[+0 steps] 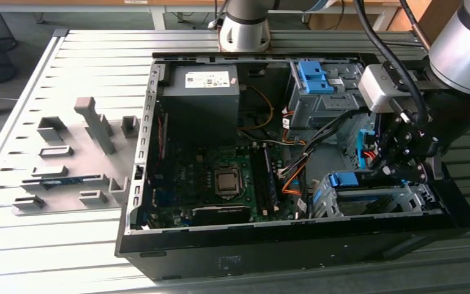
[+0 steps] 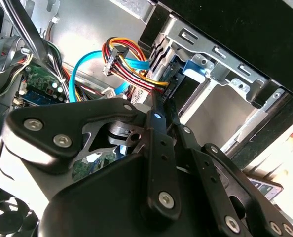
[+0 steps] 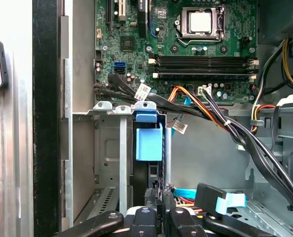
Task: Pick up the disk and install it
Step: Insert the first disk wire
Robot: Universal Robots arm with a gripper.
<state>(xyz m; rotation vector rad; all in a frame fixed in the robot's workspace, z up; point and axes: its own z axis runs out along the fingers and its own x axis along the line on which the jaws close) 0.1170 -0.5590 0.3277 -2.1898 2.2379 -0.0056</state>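
The disk [image 1: 351, 180] sits in the metal drive cage [image 1: 398, 199] at the near right corner of the open computer case, its blue bracket facing up. In the first wrist view I see the disk edge-on [image 3: 149, 143] as a blue tab over a dark slab in the cage slot. My gripper [image 1: 390, 171] hangs right over the cage. Its fingers are drawn together, shut, in both wrist views [image 3: 159, 195] [image 2: 159, 106]. The tips point at the disk's end [image 2: 193, 69]; I cannot tell whether they touch it.
Bundled black, orange and blue cables [image 3: 225, 123] run close beside the cage. The motherboard [image 1: 218, 177] covers part of the case floor, and a grey power-supply box [image 1: 201, 92] stands at the back. Another blue bracket [image 1: 311, 76] sits in the upper bay. Grey fixtures [image 1: 80, 153] stand on the table at the exterior view's left.
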